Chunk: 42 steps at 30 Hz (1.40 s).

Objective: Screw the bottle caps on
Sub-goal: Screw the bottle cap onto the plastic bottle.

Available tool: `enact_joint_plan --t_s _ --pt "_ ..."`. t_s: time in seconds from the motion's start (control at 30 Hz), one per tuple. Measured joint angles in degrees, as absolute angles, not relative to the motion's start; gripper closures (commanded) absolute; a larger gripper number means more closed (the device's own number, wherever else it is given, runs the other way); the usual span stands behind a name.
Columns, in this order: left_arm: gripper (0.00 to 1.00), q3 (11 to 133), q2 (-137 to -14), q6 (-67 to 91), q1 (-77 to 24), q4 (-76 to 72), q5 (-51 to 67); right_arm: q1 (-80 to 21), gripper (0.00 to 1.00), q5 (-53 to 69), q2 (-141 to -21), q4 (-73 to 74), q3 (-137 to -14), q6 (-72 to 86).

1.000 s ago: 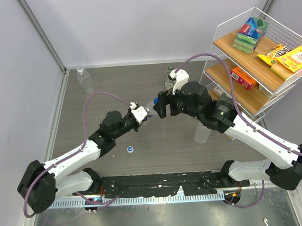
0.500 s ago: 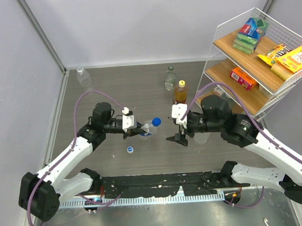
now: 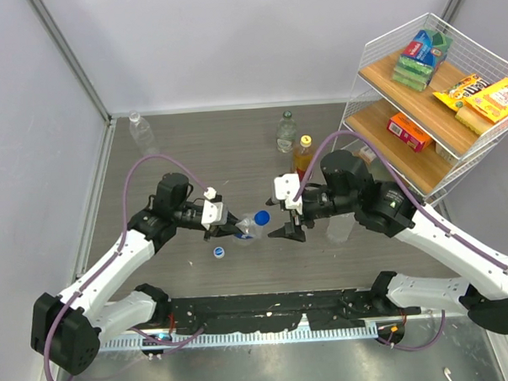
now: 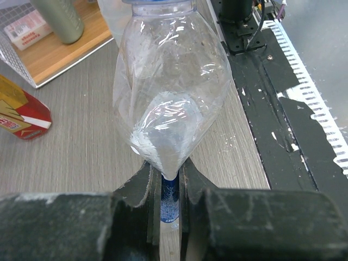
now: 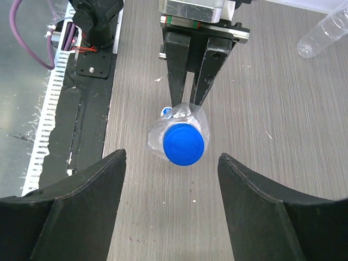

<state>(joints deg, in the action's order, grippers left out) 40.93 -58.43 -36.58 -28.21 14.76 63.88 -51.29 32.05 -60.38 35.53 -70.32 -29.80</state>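
Observation:
My left gripper (image 3: 232,228) is shut on the base of a clear bottle (image 3: 249,225) and holds it tilted, its dark blue cap (image 3: 261,217) pointing up and to the right. In the left wrist view the fingers (image 4: 142,187) pinch the crumpled bottle (image 4: 171,81) at its blue-labelled end. My right gripper (image 3: 286,228) is open and empty, just right of the cap. In the right wrist view the cap (image 5: 184,144) sits on the bottle's neck, ahead of and between the spread fingers (image 5: 103,185). A white cap with a blue middle (image 3: 217,252) lies on the table.
An amber bottle with a yellow cap (image 3: 303,155) and a clear bottle (image 3: 286,132) stand at the back middle. Another clear bottle (image 3: 140,132) stands back left, one more (image 3: 339,226) under my right arm. A wire shelf (image 3: 419,107) with boxed snacks stands at the right.
A second ago both grippers met at the bottle farther back. They then drew apart, the left moving the bottle toward the near side. The right gripper has now come back close to the cap.

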Motion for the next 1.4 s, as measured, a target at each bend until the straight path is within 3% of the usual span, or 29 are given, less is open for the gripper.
enact_joint_plan --t_s 0.4,0.83,0.93,1.07,1.4 --pt "1.0 41.1 -58.6 -36.5 -28.1 14.9 64.4 -51.8 0.32 32.6 -62.5 34.8 -72.1 -29.7" --pt "1.0 41.1 -58.6 -36.2 -28.1 14.9 64.3 -52.2 0.48 31.9 -64.2 35.1 -72.7 -29.2" --pt "1.0 41.1 -58.6 -36.0 -28.1 14.9 64.3 -52.2 0.64 31.3 -64.7 35.6 -73.1 -29.1" --pt "1.0 41.1 -58.6 -35.9 -28.1 15.1 63.9 -52.3 0.76 30.5 -65.8 35.7 -73.7 -28.5" --pt "1.0 39.5 -56.2 -27.3 -28.2 8.9 57.8 -52.3 0.95 25.3 -65.9 33.0 -73.4 -23.1"
